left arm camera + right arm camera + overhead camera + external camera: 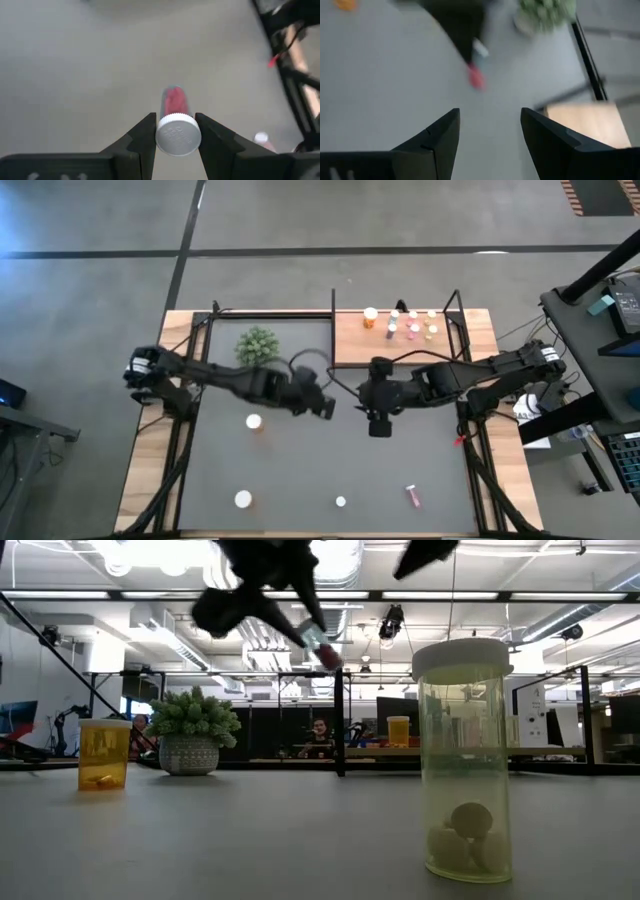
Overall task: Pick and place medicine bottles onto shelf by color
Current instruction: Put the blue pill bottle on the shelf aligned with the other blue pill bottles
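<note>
Red-filled and white-capped, a small vial sits pinched by its cap between the left gripper's two dark fingers, held up off the dark tabletop near the middle of the table. From table height the vial hangs tilted in the air, capped end in the fingers. At about three o'clock from it, just beside, the right gripper hovers with its fingers parted and nothing between them. The wooden shelf lies at about one o'clock, at the table's far edge, already carrying an orange bottle and a cluster of small coloured vials. Loose bottles stand on the tabletop: an orange one at eight o'clock, another farther at seven, a yellow-green one toward six, and a pink vial lying at five. The green plant ball sits at ten o'clock.
</note>
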Available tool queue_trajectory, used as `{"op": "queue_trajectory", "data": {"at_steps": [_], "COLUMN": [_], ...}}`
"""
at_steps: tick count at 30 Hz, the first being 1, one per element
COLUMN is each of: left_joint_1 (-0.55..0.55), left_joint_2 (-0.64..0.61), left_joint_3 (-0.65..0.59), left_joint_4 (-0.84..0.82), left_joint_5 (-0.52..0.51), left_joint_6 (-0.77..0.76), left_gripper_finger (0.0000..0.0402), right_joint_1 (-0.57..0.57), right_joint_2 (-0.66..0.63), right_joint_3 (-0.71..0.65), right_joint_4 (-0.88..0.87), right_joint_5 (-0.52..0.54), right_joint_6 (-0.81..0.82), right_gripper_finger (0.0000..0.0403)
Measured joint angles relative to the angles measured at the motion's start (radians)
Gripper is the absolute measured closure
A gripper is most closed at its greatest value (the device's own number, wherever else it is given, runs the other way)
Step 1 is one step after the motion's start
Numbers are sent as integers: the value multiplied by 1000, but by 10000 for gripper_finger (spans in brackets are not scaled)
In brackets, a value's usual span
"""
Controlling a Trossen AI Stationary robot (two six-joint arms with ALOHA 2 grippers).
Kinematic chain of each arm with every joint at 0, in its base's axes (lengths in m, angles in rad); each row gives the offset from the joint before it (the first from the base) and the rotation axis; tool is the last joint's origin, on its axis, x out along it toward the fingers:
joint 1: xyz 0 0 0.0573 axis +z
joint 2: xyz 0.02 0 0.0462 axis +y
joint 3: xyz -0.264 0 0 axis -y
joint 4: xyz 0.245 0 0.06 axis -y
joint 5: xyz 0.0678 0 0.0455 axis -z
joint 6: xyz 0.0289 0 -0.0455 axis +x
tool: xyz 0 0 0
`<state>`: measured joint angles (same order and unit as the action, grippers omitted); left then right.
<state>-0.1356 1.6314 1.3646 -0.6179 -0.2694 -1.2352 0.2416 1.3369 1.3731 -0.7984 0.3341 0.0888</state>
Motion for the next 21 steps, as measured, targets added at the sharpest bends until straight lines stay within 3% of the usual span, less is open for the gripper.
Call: {"op": "queue_trajectory", "data": {"at_steps": [5, 9, 16, 21], "left_joint_1": [85, 117, 143, 152], "left_joint_2": [0, 0, 0, 0], "left_joint_3": [45, 101, 187, 202], "left_joint_4": [91, 91, 92, 94], "left_joint_5": [8, 31, 33, 33], "left_joint_6": [193, 319, 500, 544], "left_gripper_finger": [293, 293, 293, 293], "right_joint_1": [-50, -116, -219, -252], "right_joint_2": [0, 0, 1, 1], "right_joint_3": [-1, -1, -2, -2], "right_joint_4": [108, 134, 148, 180], "right_joint_5": [-95, -99, -146, -151], "right_joint_6": [-76, -99, -41, 8], "right_gripper_finger": [202, 202, 202, 202]}}
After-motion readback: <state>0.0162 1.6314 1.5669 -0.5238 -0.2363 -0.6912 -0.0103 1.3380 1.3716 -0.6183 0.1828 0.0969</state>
